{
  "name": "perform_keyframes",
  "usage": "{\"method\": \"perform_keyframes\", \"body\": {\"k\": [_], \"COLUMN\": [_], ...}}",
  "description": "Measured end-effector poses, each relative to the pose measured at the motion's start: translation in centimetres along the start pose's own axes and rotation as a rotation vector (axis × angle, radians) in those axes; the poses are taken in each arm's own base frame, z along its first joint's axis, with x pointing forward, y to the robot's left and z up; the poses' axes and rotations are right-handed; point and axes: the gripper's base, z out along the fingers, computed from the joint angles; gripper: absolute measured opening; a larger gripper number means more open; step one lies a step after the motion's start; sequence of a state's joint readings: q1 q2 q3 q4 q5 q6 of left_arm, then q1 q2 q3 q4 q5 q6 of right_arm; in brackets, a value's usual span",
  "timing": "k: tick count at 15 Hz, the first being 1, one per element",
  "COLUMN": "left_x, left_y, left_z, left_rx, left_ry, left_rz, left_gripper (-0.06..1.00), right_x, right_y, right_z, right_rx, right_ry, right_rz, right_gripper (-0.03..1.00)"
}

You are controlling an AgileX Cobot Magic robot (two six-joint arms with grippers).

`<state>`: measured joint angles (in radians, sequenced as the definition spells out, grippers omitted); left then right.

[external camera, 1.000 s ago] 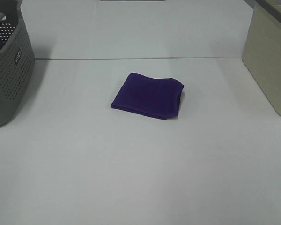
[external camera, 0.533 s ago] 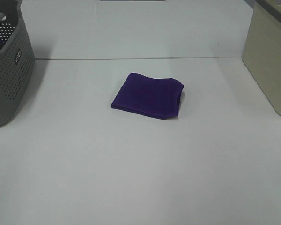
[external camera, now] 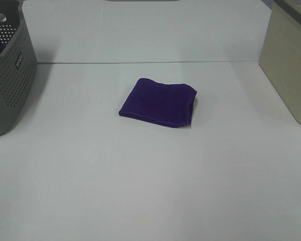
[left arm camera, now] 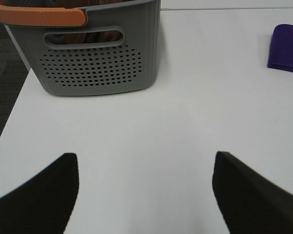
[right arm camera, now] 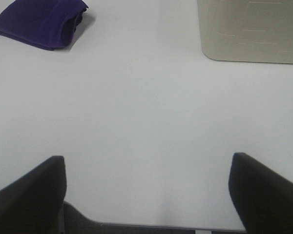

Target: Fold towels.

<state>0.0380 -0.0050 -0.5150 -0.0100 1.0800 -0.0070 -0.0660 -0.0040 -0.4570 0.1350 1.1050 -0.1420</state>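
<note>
A white table [external camera: 150, 175] fills nearly the whole exterior high view, matte and evenly lit, with a thin dark seam running across it toward the far side. The purple towel [external camera: 158, 102] lies folded into a compact, roughly square bundle near the middle of the table, a little toward the far side, flat on the surface with layered edges showing along its right end. At the far left stands a grey perforated basket [external camera: 9, 70], its handle trimmed in orange in the left wrist view, where some fabric is visible inside it. At the far right sits a beige bin [external camera: 290, 60], its wall plain and smooth. Beyond the table's left edge a dark floor [left arm camera: 5, 73] is visible in the left wrist view.

The left gripper [left arm camera: 145, 195] hovers over bare table, fingers spread wide and holding nothing. The right gripper [right arm camera: 147, 195] is likewise wide apart and empty, well away from the towel
</note>
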Motion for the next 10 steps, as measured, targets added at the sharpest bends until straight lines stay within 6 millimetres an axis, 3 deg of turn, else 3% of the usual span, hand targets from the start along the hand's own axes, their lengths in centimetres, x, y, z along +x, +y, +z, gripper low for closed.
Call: {"method": "perform_keyframes", "body": {"k": [10], "left_x": [0.00], "left_y": [0.00], "left_z": [0.00], "left_rx": [0.000], "left_ry": [0.000], "left_rz": [0.000], "left_gripper": [0.70], "right_x": [0.00], "right_y": [0.00], "right_z": [0.00], "right_rx": [0.000], "right_ry": [0.000], "right_rz": [0.000], "right_gripper": [0.88]}}
